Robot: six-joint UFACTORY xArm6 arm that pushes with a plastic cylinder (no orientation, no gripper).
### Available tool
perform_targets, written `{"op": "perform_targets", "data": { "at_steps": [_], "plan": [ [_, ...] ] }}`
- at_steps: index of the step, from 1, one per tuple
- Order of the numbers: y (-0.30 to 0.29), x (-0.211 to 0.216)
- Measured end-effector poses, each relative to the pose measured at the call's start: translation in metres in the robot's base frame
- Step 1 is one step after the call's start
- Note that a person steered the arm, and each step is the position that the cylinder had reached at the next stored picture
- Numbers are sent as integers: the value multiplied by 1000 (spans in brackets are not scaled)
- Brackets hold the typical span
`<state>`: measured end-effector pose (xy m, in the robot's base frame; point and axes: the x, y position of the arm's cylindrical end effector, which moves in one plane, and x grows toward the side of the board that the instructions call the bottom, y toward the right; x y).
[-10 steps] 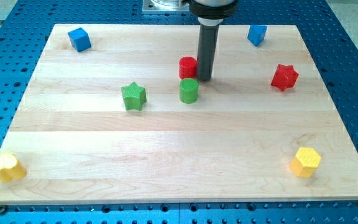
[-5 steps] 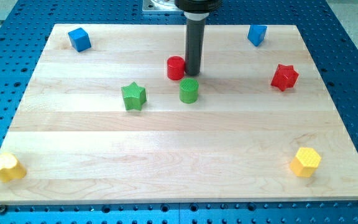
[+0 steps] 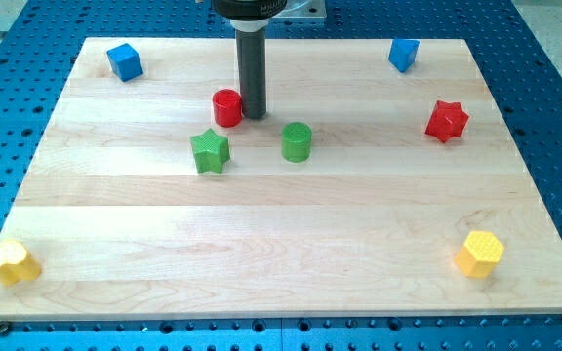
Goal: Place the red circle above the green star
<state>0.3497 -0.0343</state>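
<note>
The red circle (image 3: 227, 107) lies on the wooden board, just up and slightly right of the green star (image 3: 210, 151), with a small gap between them. My tip (image 3: 254, 116) rests against the red circle's right side. The dark rod rises from there to the view's top.
A green cylinder (image 3: 298, 141) sits right of the green star. A red star (image 3: 447, 120) is at the right. A blue cube sits at the top left (image 3: 124, 60) and a blue triangular block at the top right (image 3: 403, 54). Yellow blocks lie at the bottom left (image 3: 12, 261) and bottom right (image 3: 480, 253).
My tip has slid to the view's left, pushing the red circle left from above the green cylinder to above the green star. The other blocks have not moved.
</note>
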Motion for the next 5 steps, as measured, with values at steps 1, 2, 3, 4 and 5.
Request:
{"op": "perform_targets", "data": {
  "at_steps": [1, 2, 3, 4, 5],
  "plan": [
    [0, 0],
    [0, -5],
    [-5, -14],
    [-5, -14],
    [-5, 3]
  ]
}}
